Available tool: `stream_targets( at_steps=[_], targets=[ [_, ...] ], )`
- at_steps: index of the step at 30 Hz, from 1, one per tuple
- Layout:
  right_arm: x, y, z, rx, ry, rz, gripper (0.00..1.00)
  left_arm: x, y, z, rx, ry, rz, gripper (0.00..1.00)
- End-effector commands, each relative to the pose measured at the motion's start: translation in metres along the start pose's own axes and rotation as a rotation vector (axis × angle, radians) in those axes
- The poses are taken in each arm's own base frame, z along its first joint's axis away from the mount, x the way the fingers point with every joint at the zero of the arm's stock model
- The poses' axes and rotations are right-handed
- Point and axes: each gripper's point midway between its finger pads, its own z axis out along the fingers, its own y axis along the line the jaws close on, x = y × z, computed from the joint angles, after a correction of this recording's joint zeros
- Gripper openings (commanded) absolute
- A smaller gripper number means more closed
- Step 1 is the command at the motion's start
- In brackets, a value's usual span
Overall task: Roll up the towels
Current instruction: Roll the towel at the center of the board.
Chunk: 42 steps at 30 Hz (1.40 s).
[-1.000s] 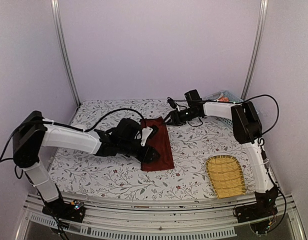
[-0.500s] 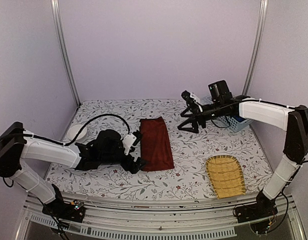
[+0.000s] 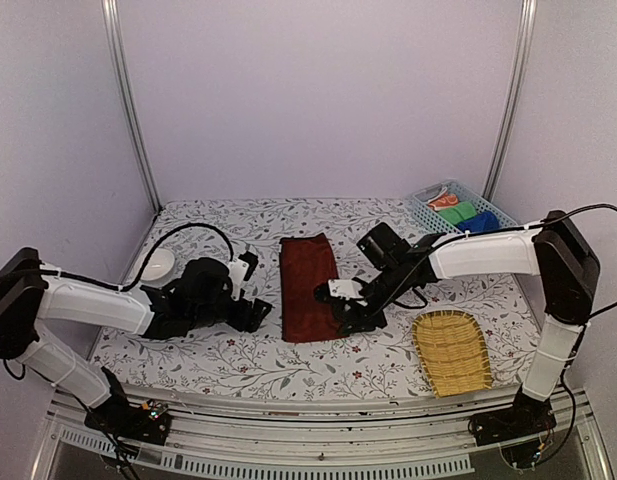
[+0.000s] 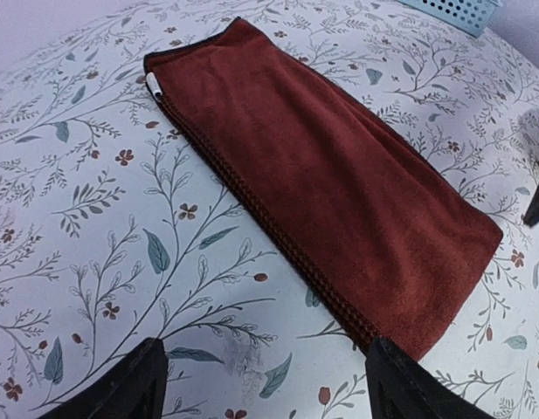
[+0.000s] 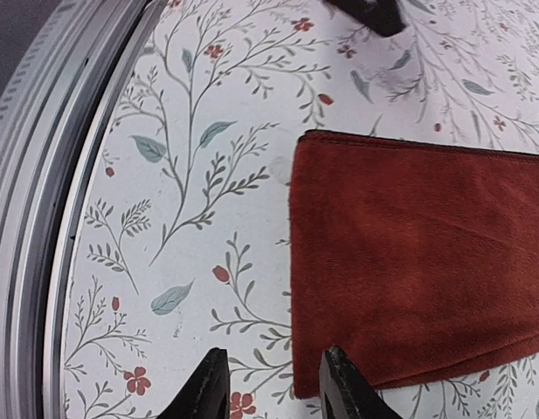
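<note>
The dark reddish-brown towel (image 3: 308, 285) lies flat as a long folded strip in the middle of the table. It also fills the left wrist view (image 4: 330, 175) and the right wrist view (image 5: 418, 262). My left gripper (image 3: 258, 298) (image 4: 269, 388) stands wide open just left of the strip, holding nothing. One fingertip is beside the towel's near corner. My right gripper (image 3: 340, 318) (image 5: 276, 384) is open and low at the strip's near right corner, with the towel's edge showing between its fingertips. The royal blue towel (image 3: 480, 222) sits in the basket at the back right.
The light blue basket (image 3: 428, 197) also holds a green cloth (image 3: 458, 212) and an orange-red cloth (image 3: 446, 200). A wicker tray (image 3: 451, 350) lies at the front right. A white dish (image 3: 153, 265) rests at the left. Metal rails run along the table's front edge (image 5: 42, 218).
The right arm swung from the towel's far right corner down to the towel's near right corner. The left gripper came off the towel and drew back to its left side. The towel now lies flat.
</note>
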Motion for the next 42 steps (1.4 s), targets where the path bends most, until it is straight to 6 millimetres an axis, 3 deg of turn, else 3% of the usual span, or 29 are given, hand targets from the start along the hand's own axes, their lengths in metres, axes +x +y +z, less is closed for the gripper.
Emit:
stream_targets(
  at_steps=[1, 4, 7, 12, 18, 27, 31, 37, 40, 42],
  targets=[
    [0.010, 0.004, 0.019, 0.081, 0.102, -0.122, 0.36, -0.027, 0.006, -0.010, -0.023, -0.112, -0.062, 0.84],
    [0.011, 0.004, 0.028, 0.073, 0.107, -0.126, 0.34, -0.035, -0.009, -0.021, 0.073, -0.149, -0.032, 0.67],
    [0.014, 0.001, 0.038, 0.080, 0.118, -0.135, 0.35, -0.038, -0.016, -0.037, 0.136, -0.225, -0.037, 0.67],
    [0.018, -0.009, 0.045, 0.115, 0.140, -0.141, 0.39, -0.033, -0.008, -0.041, 0.082, -0.220, -0.056, 0.70],
    [0.022, -0.015, 0.052, 0.124, 0.153, -0.140, 0.41, -0.028, -0.015, -0.038, 0.104, -0.202, -0.043, 0.70],
    [0.046, -0.015, 0.065, 0.109, 0.215, -0.100, 0.41, -0.019, -0.030, -0.034, 0.154, -0.147, 0.019, 0.64],
    [0.065, -0.014, 0.070, 0.084, 0.251, -0.047, 0.41, -0.012, -0.044, -0.036, 0.204, -0.119, 0.079, 0.63],
    [0.085, 0.003, 0.077, -0.006, 0.291, -0.020, 0.25, 0.010, -0.071, -0.037, 0.226, -0.093, 0.291, 0.67],
    [0.083, 0.020, 0.072, -0.090, 0.267, 0.012, 0.16, 0.018, -0.088, -0.036, 0.247, -0.088, 0.386, 0.67],
    [0.067, 0.022, 0.067, -0.153, 0.221, 0.041, 0.10, 0.023, -0.104, -0.035, 0.284, -0.085, 0.441, 0.67]
  ],
)
